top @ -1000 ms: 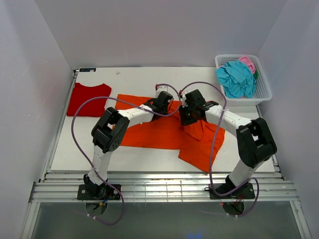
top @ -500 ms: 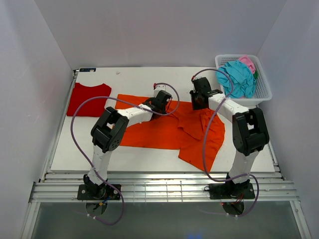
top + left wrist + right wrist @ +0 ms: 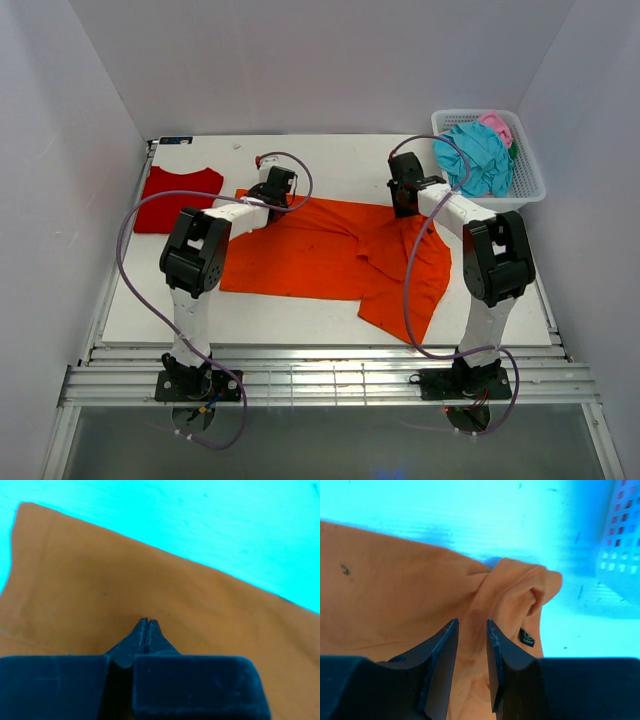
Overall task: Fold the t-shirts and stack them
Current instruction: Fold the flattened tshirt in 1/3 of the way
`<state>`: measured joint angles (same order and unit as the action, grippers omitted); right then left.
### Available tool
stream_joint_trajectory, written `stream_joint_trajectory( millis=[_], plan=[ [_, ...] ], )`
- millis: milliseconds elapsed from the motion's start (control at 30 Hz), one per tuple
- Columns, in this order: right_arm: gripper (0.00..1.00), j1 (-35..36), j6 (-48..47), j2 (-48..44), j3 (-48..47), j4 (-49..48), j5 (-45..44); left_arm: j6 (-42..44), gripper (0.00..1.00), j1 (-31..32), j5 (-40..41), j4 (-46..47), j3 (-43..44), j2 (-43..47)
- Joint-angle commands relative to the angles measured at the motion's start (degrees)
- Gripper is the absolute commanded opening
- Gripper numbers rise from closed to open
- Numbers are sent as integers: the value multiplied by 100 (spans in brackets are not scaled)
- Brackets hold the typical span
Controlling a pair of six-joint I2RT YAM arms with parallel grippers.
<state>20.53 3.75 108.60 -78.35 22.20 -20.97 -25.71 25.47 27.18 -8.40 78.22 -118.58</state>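
An orange shirt [image 3: 320, 250] lies spread out in the middle of the white counter [image 3: 330, 160]. Its right side is bunched up and hangs down toward the near edge. A red shirt [image 3: 175, 198] lies flat at the far left of the counter, just beside the orange one. At the far right stands a white basket [image 3: 530, 185]. In it sit a teal shirt [image 3: 475, 155] and a pink shirt [image 3: 497, 125], all crumpled up.

Both arms reach out over the far edge of the orange shirt. The left fingers [image 3: 278, 186] are at its far left corner. The right fingers [image 3: 402, 193] are at its far right corner, near the basket.

Seen from the left wrist, the left fingers [image 3: 140, 636] are pressed tight together with no gap. Their tips rest on the orange shirt [image 3: 75, 580]. I cannot tell if any cloth is pinched between them.

Seen from the right wrist, the right fingers [image 3: 440, 660] have only a thin gap. A fold of the orange shirt [image 3: 395, 595] runs up through that gap, but they do not squeeze it. Past the tips the cloth stands up in a soft lump. A small black tag [image 3: 526, 637] peeks out beside the right-hand finger.
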Motion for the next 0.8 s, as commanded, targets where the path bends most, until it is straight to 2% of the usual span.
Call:
stream_joint_trajectory(
  millis=[0,600,667,700,767],
  plan=[
    [35,-120,-155,3,-339,-31,-276,128,0,-148,-46,208,9,451],
    [34,-269,-243,258,-453,188,-205,234,0,-508,-28,515,168,-33],
    [27,-269,-278,276,-445,197,-310,225,0,-569,-46,489,176,-77],
    [16,-261,-296,294,-462,215,-346,207,0,-587,-55,471,177,-103],
    [8,-260,-313,346,-497,250,-521,172,0,-640,-46,401,185,-138]
  ],
)
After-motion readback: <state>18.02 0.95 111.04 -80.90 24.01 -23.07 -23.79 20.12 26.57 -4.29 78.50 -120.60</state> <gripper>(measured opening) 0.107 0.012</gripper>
